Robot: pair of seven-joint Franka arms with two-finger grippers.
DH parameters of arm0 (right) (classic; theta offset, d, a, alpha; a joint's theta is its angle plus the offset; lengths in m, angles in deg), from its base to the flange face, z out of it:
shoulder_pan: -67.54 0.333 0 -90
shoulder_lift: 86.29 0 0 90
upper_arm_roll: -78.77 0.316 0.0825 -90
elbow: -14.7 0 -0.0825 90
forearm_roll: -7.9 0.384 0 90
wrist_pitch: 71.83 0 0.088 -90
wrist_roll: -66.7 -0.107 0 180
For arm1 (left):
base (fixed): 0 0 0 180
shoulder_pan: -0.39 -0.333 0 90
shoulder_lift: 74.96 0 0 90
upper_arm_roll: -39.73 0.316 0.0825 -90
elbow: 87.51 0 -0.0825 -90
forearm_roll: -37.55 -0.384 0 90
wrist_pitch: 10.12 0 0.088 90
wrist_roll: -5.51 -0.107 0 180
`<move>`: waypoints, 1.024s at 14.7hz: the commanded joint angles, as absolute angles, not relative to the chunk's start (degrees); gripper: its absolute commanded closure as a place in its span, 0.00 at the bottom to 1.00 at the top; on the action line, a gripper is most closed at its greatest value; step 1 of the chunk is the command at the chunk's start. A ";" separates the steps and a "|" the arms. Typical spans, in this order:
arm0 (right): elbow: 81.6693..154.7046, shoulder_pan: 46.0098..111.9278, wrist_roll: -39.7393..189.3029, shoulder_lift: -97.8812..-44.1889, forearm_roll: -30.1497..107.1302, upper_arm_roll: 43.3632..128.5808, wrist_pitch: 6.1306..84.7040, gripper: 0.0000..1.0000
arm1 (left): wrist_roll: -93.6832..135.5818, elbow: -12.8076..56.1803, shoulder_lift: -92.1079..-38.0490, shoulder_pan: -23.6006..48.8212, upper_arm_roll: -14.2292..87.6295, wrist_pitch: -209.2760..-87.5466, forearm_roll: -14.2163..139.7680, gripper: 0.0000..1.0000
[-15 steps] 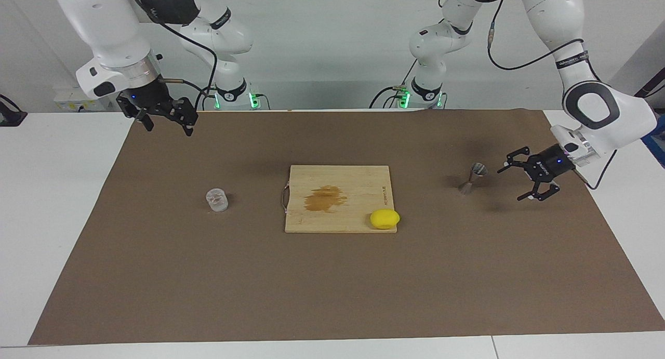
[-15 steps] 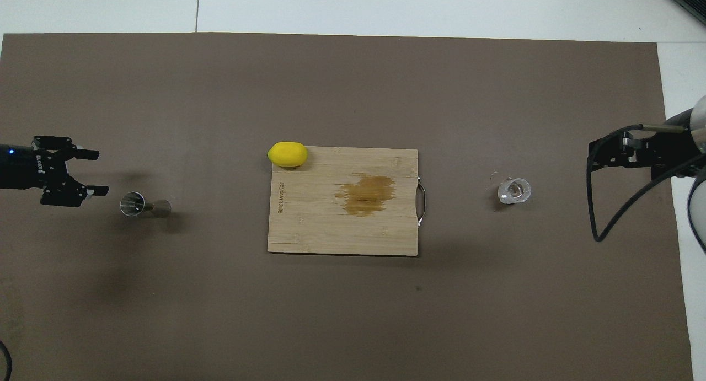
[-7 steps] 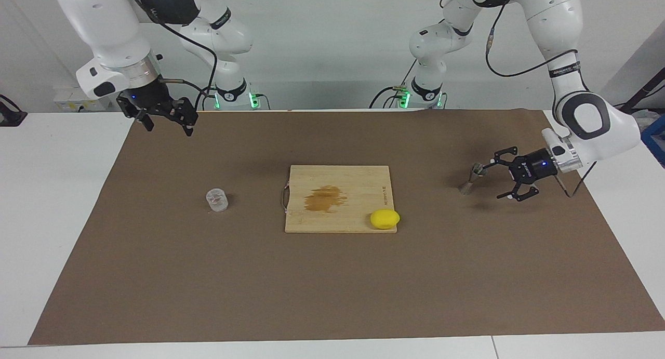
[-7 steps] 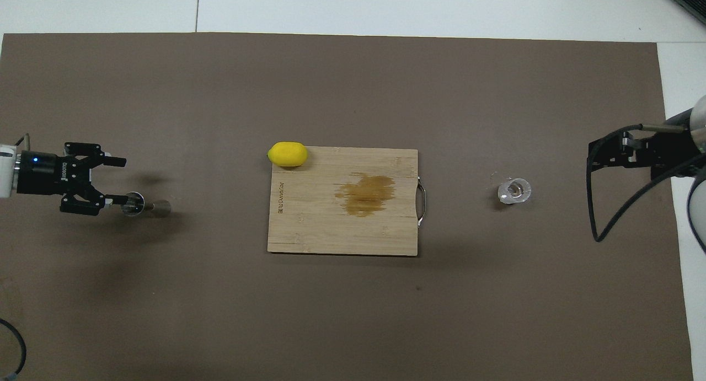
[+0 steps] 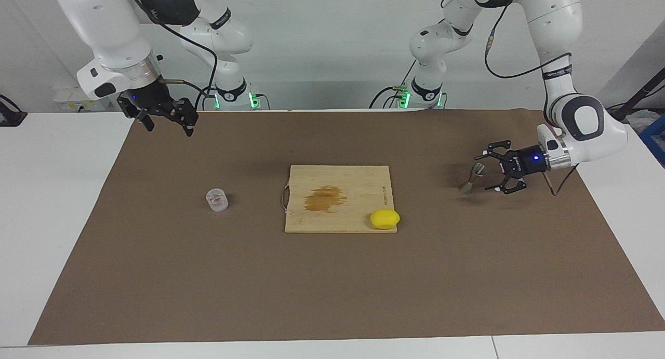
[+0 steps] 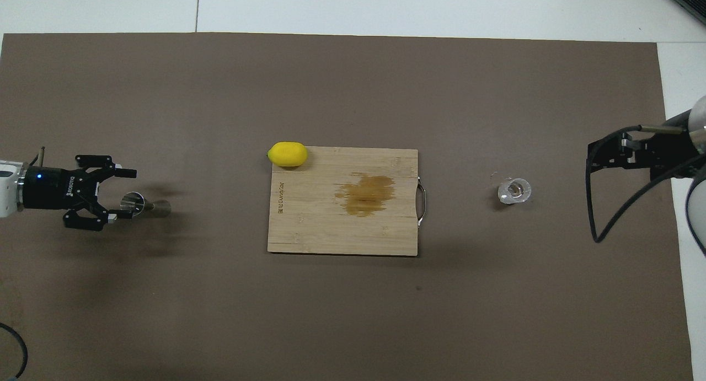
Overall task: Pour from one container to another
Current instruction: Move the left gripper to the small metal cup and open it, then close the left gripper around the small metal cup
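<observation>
Facing view, right of centre: the small silvery steel hourglass-shaped jigger (image 5: 470, 178) stands upright on the brown paper table cover (image 5: 332, 286), toward the left arm's end of the table. The left gripper (image 5: 491, 172) lies level with it, turned sideways, jaws spread wide and empty, one fingertip just beside the upper cone and the other at about the same height, off to the side nearer the camera. Whether any finger touches the metal cannot be told. Judgement: this is the approach to a side grasp at the narrow waist, chosen so the vessel stays upright and can be steadied or carried.

Left of centre in the same view: the small squat clear textured cylindrical cup (image 5: 217, 200) stands alone on the cover, toward the right arm's end, well apart from the jigger. The right gripper (image 5: 165, 121) waits at the upper left of the frame, raised over the right arm's end of the cover, jaws open, holding nothing.

Centre: the pale rectangular wooden cutting board (image 5: 358, 193) bears a brown stain; the yellow lemon (image 5: 385, 218) rests on its corner. Both lie between the two vessels and are not involved.

Judgement: pouring is not yet begun; neither vessel is held
</observation>
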State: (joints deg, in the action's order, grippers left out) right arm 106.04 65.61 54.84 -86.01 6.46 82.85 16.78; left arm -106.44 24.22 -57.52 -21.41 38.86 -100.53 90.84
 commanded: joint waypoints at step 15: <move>107.77 64.91 54.92 -87.69 6.41 83.17 16.94 0.00 | -130.72 29.03 -50.36 -27.29 38.67 -89.39 101.45 0.00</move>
